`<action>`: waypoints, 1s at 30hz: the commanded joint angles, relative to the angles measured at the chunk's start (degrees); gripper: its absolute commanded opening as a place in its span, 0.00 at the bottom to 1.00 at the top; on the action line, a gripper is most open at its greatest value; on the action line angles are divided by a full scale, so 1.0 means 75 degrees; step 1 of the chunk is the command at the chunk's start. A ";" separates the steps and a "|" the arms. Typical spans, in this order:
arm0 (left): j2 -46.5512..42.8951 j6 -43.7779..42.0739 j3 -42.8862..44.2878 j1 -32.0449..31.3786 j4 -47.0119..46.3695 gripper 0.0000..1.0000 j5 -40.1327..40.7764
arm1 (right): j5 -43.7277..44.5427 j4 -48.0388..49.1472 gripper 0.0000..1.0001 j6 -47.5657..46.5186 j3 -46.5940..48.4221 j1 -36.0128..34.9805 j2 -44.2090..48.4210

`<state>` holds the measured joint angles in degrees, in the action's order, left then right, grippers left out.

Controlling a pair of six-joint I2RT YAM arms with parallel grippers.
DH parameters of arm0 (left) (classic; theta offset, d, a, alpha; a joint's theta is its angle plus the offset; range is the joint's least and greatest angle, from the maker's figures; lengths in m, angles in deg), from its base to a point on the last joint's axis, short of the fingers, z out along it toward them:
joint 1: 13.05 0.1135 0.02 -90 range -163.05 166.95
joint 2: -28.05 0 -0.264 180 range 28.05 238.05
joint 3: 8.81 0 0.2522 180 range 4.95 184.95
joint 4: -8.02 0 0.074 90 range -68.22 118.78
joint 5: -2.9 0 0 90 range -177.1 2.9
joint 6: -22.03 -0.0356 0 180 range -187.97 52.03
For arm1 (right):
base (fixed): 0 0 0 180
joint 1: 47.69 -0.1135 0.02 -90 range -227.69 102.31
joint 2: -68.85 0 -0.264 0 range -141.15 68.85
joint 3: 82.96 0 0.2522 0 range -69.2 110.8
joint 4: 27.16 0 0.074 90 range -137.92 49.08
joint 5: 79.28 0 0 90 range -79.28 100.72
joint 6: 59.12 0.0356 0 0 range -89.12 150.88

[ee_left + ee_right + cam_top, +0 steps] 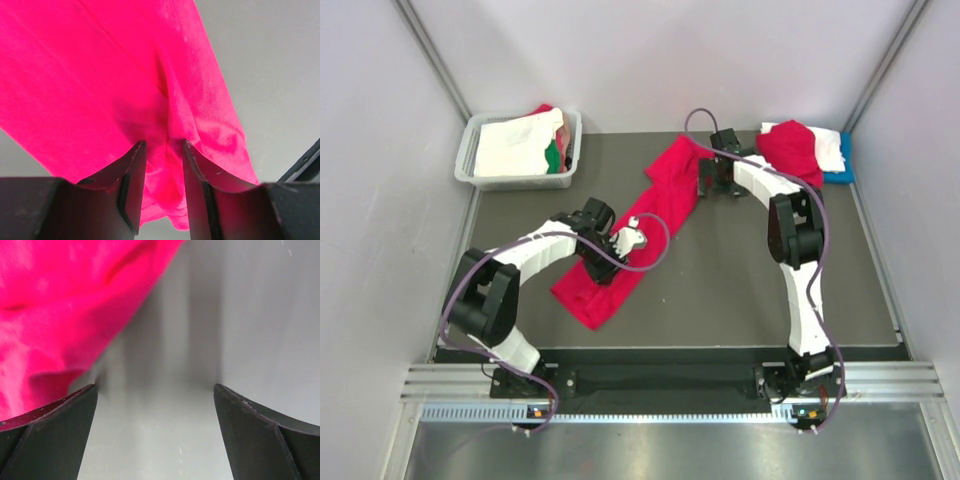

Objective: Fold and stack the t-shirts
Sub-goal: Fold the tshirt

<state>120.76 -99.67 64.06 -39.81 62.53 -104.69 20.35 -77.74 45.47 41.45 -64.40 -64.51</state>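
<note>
Here's the red t-shirt point(670, 185), pulled out into a long crumpled strip on the dark table point(740, 300). It lies right of the pale tub point(515, 183), slanting from level with it down toward the arm bases.

The left hand point(632, 238) sits on the strip's middle, below and right of the tub. Its own wrist view settles the grip: the left hand point(164, 145) is part open over a raised fold of the red t-shirt point(100, 90), with a gap between the fingers point(132, 175).

The right hand point(712, 180) hangs at the strip's far end, well right of the tub. In its own view the right hand point(155, 387) is released, jaws spread wide over bare table. The red t-shirt point(55, 305) crowds the left finger; whether it touches there is hard to say.

Farther right of the tub, at the back corner, sits the stack: a rumpled red shirt point(790, 148) on a white one point(830, 148), with a blue one point(840, 175) at the bottom.

The tub itself holds white cloth point(515, 148), a green scrap point(553, 158) and a bit of red point(545, 108) at its back edge. Which garments those are can't be told.

In the way are the left forearm and a loop of purple cable point(667, 232), which cross the strip and hide its middle. Neck and sleeves can't be picked out in the crumple.
</note>
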 commanded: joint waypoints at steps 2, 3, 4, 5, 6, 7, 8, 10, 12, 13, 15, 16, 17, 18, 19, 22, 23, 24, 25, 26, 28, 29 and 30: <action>-0.0349 -0.0121 -0.0217 0.0006 -0.0113 0.40 0.0013 | 0.0544 -0.0060 1.00 -0.0094 -0.0199 -0.0221 0.1209; -0.0372 -0.0121 -0.0218 -0.0006 -0.0113 0.40 0.0012 | 0.0544 -0.0060 1.00 -0.0105 -0.0210 -0.0314 0.1501; -0.0396 -0.0121 -0.0206 0.0006 -0.0137 0.40 0.0036 | 0.0544 -0.0013 1.00 -0.0117 -0.0268 -0.0361 0.1632; -0.0408 -0.0097 -0.0217 0.0006 -0.0148 0.40 0.0059 | 0.0568 -0.0013 1.00 -0.0129 -0.0292 -0.0420 0.1761; -0.0443 -0.0085 -0.0171 0.0018 -0.0148 0.40 0.0071 | 0.0556 -0.0024 1.00 -0.0152 -0.0304 -0.0525 0.1936; -0.0466 -0.0074 -0.0136 0.0064 -0.0125 0.40 0.0059 | 0.0556 -0.0071 1.00 -0.0187 -0.0316 -0.0572 0.2007; -0.0489 -0.0039 -0.0089 0.0111 -0.0090 0.40 0.0013 | 0.0556 -0.0118 1.00 -0.0211 -0.0293 -0.0631 0.2031; -0.0548 0.0020 0.0075 0.0356 -0.0043 0.40 -0.0150 | 0.0579 -0.0246 1.00 -0.0269 -0.0211 -0.0783 0.2031; -0.0537 0.0207 0.0413 0.0765 0.0097 0.48 -0.0759 | 0.0661 -0.0318 1.00 -0.0281 -0.0257 -0.0947 0.2101; -0.0525 0.0300 0.0531 0.1313 0.0109 0.54 -0.0935 | 0.0673 -0.0283 1.00 -0.0304 -0.0408 -0.1006 0.2125; -0.0548 0.0418 0.0789 0.1843 0.0202 0.60 -0.1368 | 0.0708 -0.0236 1.00 -0.0305 -0.0573 -0.1169 0.2242; -0.0606 0.0419 0.0779 0.2101 0.0226 0.60 -0.1347 | 0.0708 -0.0189 1.00 -0.0305 -0.0725 -0.1194 0.2289; -0.0700 0.0326 0.0732 0.2138 0.0261 0.61 -0.1254 | 0.0708 -0.0177 1.00 -0.0316 -0.0772 -0.1229 0.2301; -0.0944 0.0278 0.0500 0.2139 0.0262 0.62 -0.1068 | 0.0720 -0.0154 1.00 -0.0305 -0.0819 -0.1241 0.2324; -0.1098 0.0255 0.0370 0.2139 0.0273 0.62 -0.1031 | 0.0709 -0.0153 1.00 -0.0316 -0.0855 -0.1241 0.2336; -0.1625 0.0173 -0.0134 0.2127 0.0542 0.61 -0.1030 | 0.0685 -0.0142 1.00 -0.0305 -0.0867 -0.1252 0.2278; -0.1800 0.0126 -0.0194 0.2127 0.0624 0.60 -0.1019 | 0.0673 -0.0142 1.00 -0.0305 -0.0855 -0.1253 0.2254; -0.1883 0.0126 -0.0287 0.2127 0.0706 0.58 -0.0972 | 0.0673 -0.0153 1.00 -0.0281 -0.0809 -0.1241 0.2173; -0.1942 0.0126 -0.0288 0.2116 0.0997 0.56 -0.0983 | 0.0673 -0.0177 1.00 -0.0281 -0.0785 -0.1264 0.2126; -0.2070 -0.0002 -0.0288 0.2115 0.1162 0.52 -0.0995 | 0.0673 -0.0200 1.00 -0.0270 -0.0761 -0.1253 0.2079; -0.2223 -0.0155 -0.0311 0.2115 0.1490 0.44 -0.0868 | 0.0673 -0.0282 1.00 -0.0281 -0.0645 -0.1253 0.1891; -0.2387 -0.0202 -0.0335 0.2115 0.1562 0.42 -0.0797 | 0.0673 -0.0271 1.00 -0.0258 -0.0644 -0.1264 0.1844; -0.2458 -0.0226 -0.0393 0.2127 0.1586 0.41 -0.0703 | 0.0685 -0.0271 1.00 -0.0269 -0.0632 -0.1264 0.1786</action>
<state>105.87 -98.89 62.27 -23.97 69.79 -110.39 24.41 -80.08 43.85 34.30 -73.71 -49.93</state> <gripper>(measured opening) 0.444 0.996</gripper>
